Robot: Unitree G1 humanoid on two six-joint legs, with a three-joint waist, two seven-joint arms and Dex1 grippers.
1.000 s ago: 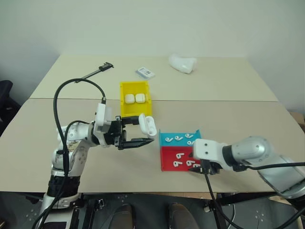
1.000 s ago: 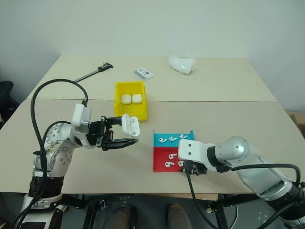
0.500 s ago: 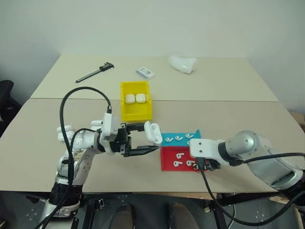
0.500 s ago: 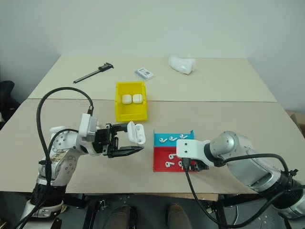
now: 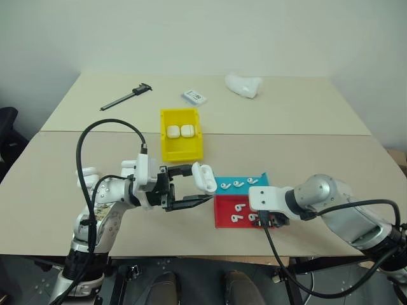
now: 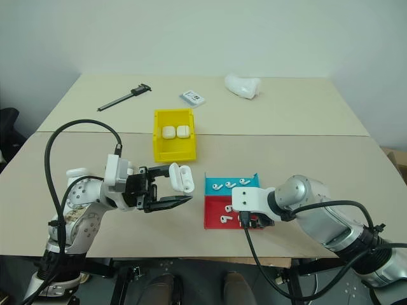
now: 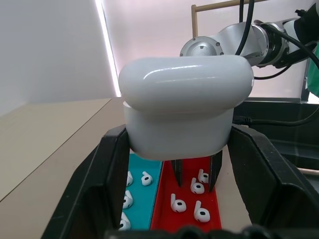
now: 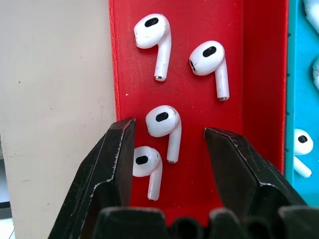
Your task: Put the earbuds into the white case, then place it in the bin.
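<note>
My left gripper [image 5: 198, 185] is shut on the white case [image 5: 204, 176], held above the table left of the trays; its lid looks hinged up. In the left wrist view the white case [image 7: 184, 107] sits between the black fingers [image 7: 107, 181]. My right gripper [image 8: 169, 137] hangs open over the red tray [image 8: 254, 64], one finger on each side of an earbud [image 8: 162, 121], with another earbud [image 8: 142, 163] by one finger. More earbuds [image 8: 154, 30] lie further along the tray. The yellow bin [image 5: 182, 150] stands behind, with two white cases [image 5: 179, 131] inside.
A blue tray [image 5: 222, 182] with earbuds adjoins the red one. At the back lie a caliper [image 5: 126, 96], a small card [image 5: 194, 96] and a lumpy white object [image 5: 243, 84]. A black cable [image 5: 105, 127] loops over my left arm.
The left arm has settled lower, with the case a little nearer the trays. The right gripper has edged slightly left over the red tray. Little differs over the last half second.
</note>
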